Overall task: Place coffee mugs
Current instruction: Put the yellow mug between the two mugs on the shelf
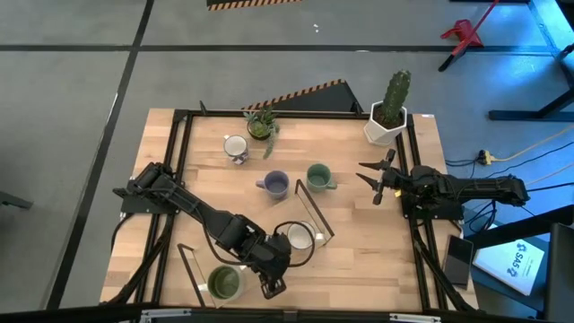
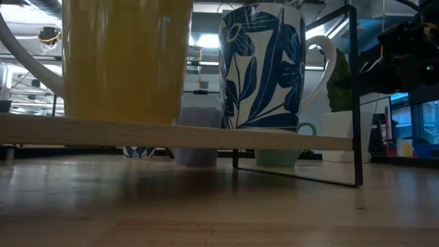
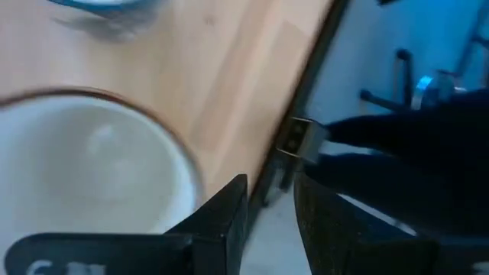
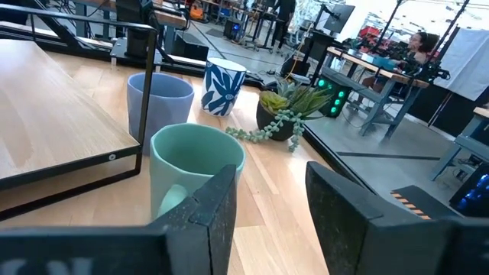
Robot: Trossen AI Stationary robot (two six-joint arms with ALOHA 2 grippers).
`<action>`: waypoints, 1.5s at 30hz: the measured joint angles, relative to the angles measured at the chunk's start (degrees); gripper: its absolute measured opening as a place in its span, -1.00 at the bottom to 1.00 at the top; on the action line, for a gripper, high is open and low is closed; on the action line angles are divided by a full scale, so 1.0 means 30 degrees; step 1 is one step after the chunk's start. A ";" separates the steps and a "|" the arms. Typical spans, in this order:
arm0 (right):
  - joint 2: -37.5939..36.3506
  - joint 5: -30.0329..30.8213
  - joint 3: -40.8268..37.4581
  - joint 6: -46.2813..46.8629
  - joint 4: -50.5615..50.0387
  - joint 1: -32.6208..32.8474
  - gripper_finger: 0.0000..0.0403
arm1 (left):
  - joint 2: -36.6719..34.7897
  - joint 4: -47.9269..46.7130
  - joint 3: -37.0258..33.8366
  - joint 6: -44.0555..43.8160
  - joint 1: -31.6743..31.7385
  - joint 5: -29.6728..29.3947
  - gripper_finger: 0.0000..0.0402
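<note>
Two mugs stand on the low wooden shelf (image 1: 260, 269) at the near edge of the tabletop (image 1: 359, 242): the olive green mug (image 1: 224, 283) and a white mug with blue leaf pattern (image 1: 299, 238), both seen raised on the shelf board in the low view. Three mugs remain on the bare tabletop: the lavender mug (image 1: 275, 185), the teal mug (image 1: 318, 176) and a second blue-patterned white mug (image 1: 236, 148) near the trailing plant (image 1: 262, 125). A sixth mug cannot be found in any view. The left gripper (image 1: 272, 285) sits just beside the olive green mug at the shelf's front; its fingers (image 3: 225, 214) stand slightly apart with nothing between them. The right gripper (image 1: 372, 179) waits at the right side, fingers (image 4: 206, 206) open and empty, facing the teal mug. By this evidence the task appears under halfway done: two placed, at least three outstanding. The cactus pot (image 1: 386, 124) stands at the far right corner.
</note>
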 joint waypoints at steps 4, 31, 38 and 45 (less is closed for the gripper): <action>0.0000 0.0007 -0.0001 0.0000 0.0007 0.0000 -0.29 | -0.0007 0.0050 0.0350 -0.0379 -0.0007 0.0348 -0.52; 0.0255 0.0002 0.0001 -0.0015 0.0000 0.0000 -0.29 | -0.0593 -0.8751 0.0698 0.1686 0.1746 -0.3564 -1.00; 0.0255 0.0002 -0.0001 -0.0022 0.0000 0.0000 -0.29 | -0.0583 -0.8458 0.0335 0.2125 0.1736 -0.2951 -1.00; 0.0255 0.0000 0.0002 -0.0029 0.0003 0.0000 -0.29 | -0.0576 -0.8166 0.0335 0.2171 0.1666 -0.3067 -1.00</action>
